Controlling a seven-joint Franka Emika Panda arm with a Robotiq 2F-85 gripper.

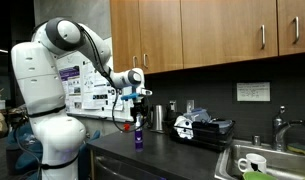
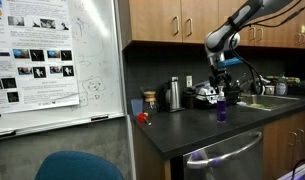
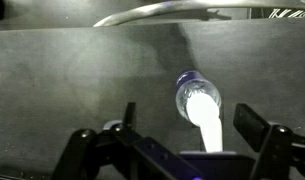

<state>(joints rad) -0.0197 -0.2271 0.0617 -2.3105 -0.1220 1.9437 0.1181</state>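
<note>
Wrist view: the tool (image 3: 187,120) enters from the 6 o'clock edge with its two fingers (image 3: 127,112) spread wide and the bottle's pale top between the pads. The purple bottle (image 3: 197,100) is seen from above, standing upright on the dark counter (image 3: 62,80). Its pale top lies across the line between the fingertips, roughly centred between them and touching neither. In both exterior views the tool (image 1: 132,98) (image 2: 223,80) hangs straight above the bottle (image 1: 139,137) (image 2: 221,108), at its 12 o'clock. The bottle stands near the front edge of the counter (image 1: 182,150) (image 2: 187,135). In an exterior view a steel flask (image 2: 174,93) stands well apart at the bottle's 9 o'clock, against the back wall, and a small red item (image 2: 143,118) lies farther along the same direction. In an exterior view a sink (image 1: 254,162) sits well apart at the bottle's 3 o'clock.
</note>
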